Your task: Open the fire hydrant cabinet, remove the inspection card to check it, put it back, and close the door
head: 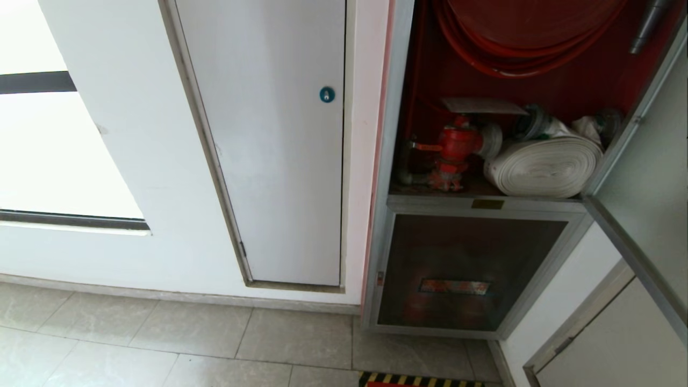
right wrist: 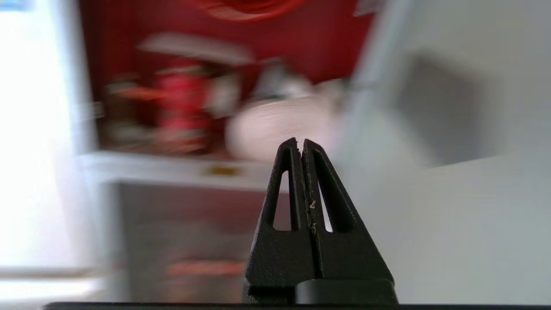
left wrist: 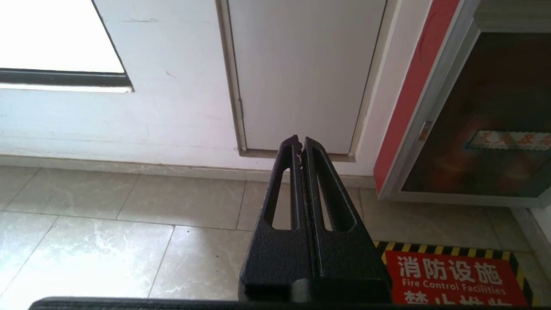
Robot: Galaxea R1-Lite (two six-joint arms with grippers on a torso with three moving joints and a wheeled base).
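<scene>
Looking from left to right: the left gripper [left wrist: 300, 144] hangs low over the floor tiles, fingers pressed together and empty, aimed at the white panel [head: 269, 161] with its blue lock [head: 327, 94] and beside a red floor sign [left wrist: 452, 282] reading "Fire Control Facilities". The right gripper [right wrist: 300, 145], also pinched shut on nothing, points into the fire hydrant cabinet [head: 484, 207] — nearer arm, I judge. The door [head: 645, 188] stands swung open rightward; the inspection card [head: 481, 106] lies flat above the red valve [head: 454, 145], long side across, up and left of that gripper.
</scene>
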